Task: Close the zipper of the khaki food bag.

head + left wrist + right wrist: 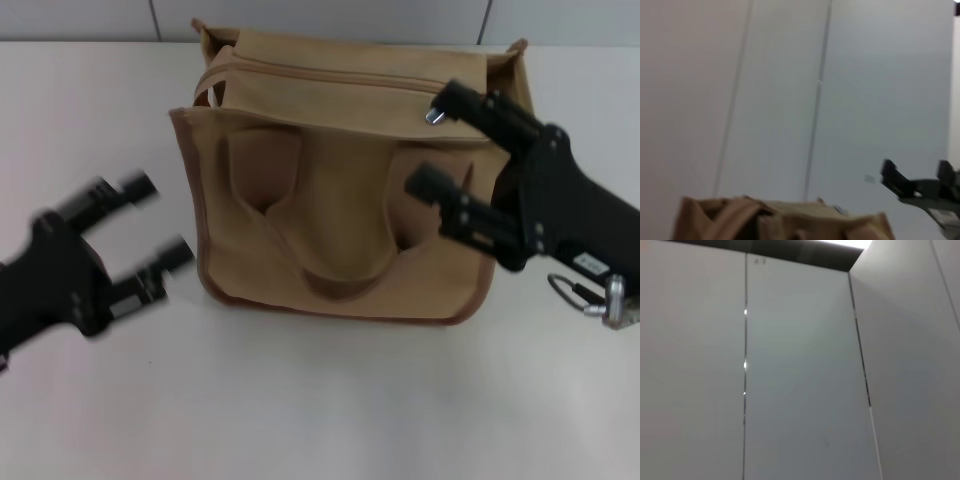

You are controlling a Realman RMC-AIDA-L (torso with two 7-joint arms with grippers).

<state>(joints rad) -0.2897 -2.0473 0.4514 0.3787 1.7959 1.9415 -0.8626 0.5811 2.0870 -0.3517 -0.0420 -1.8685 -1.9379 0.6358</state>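
The khaki food bag stands on the white table, its handles folded down over its front. The zipper runs across its top panel, and its silver pull tab sits near the right end. My right gripper is open, its upper finger right beside the pull tab and its lower finger over the bag's right front. My left gripper is open and empty, left of the bag and apart from it. The left wrist view shows the bag's top and the right gripper farther off. The right wrist view shows only wall.
The white table stretches in front of the bag and to both sides. A grey panelled wall stands just behind the bag. A metal ring and cable fitting hangs on the right arm.
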